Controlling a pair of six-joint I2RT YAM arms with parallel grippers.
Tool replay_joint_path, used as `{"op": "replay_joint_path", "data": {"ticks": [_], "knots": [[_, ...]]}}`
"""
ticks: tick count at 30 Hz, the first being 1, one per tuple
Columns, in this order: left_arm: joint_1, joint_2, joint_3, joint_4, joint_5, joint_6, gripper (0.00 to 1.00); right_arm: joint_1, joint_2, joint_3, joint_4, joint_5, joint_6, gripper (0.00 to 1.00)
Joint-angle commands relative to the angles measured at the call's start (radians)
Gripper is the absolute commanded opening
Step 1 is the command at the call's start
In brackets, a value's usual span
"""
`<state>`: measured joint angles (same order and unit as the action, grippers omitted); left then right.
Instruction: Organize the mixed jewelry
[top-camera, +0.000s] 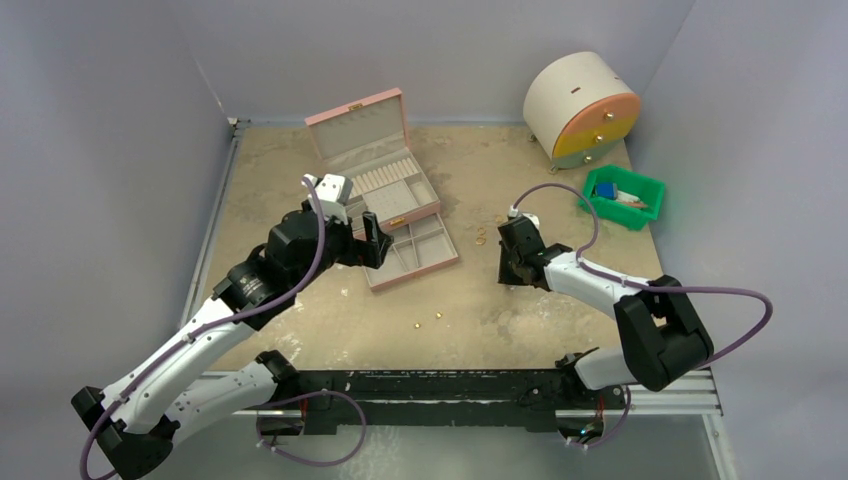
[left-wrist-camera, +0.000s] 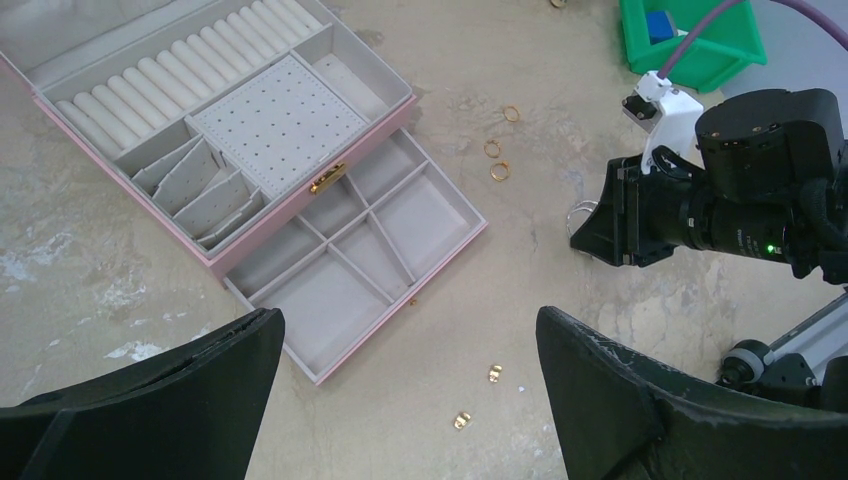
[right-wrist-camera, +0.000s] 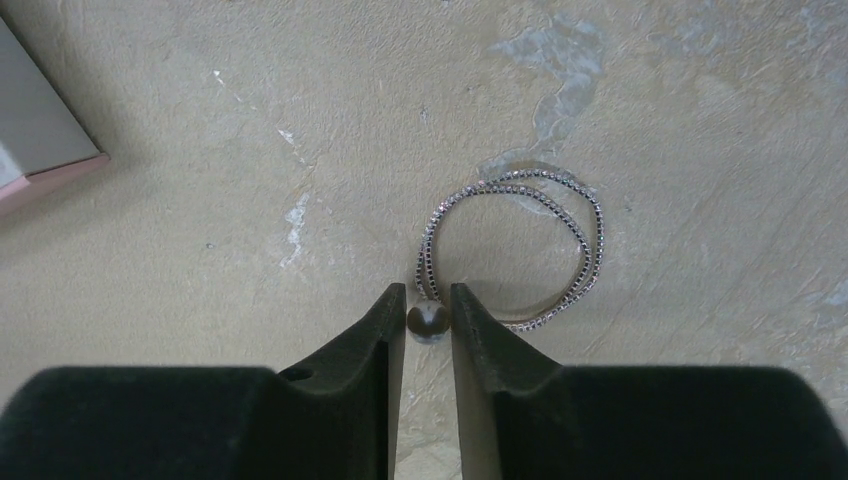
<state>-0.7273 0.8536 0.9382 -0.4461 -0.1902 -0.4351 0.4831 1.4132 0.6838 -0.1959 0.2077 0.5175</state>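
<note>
In the right wrist view my right gripper (right-wrist-camera: 428, 300) is shut on the small silvery ball of the thin wire bracelet (right-wrist-camera: 590, 250), whose loop lies flat on the table in front of the fingers. From above, the right gripper (top-camera: 515, 262) is low on the table, right of the pink box. Three small gold rings (left-wrist-camera: 499, 171) lie between the box drawer and the right gripper; they also show from above (top-camera: 481, 238). Two gold studs (left-wrist-camera: 495, 373) lie on the table between my left gripper's (left-wrist-camera: 408, 318) wide-open, empty fingers. The left gripper (top-camera: 368, 243) hovers by the drawer's near-left corner.
The pink jewelry box (top-camera: 355, 115) stands open, with its divided drawer (left-wrist-camera: 470, 235) pulled out. A green bin (top-camera: 650, 190) holding blue items and a round white drum (top-camera: 575, 100) stand at the back right. Walls enclose the table on three sides.
</note>
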Motion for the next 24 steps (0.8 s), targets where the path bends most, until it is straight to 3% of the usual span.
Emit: {"op": "replay_joint_path", "data": {"ticks": [1,8,24], "knots": [[0.000,-0.019,0.002,0.019,-0.008,-0.001,0.97,-0.006,-0.027,0.008,-0.002,-0.007,0.015,0.23],[0.000,-0.024,0.002,0.017,-0.013,0.001,0.97,-0.006,-0.042,0.020,-0.011,-0.007,0.019,0.10],[0.000,-0.027,0.003,0.014,-0.015,0.006,0.97,-0.005,-0.138,0.087,-0.043,-0.044,-0.020,0.03]]}}
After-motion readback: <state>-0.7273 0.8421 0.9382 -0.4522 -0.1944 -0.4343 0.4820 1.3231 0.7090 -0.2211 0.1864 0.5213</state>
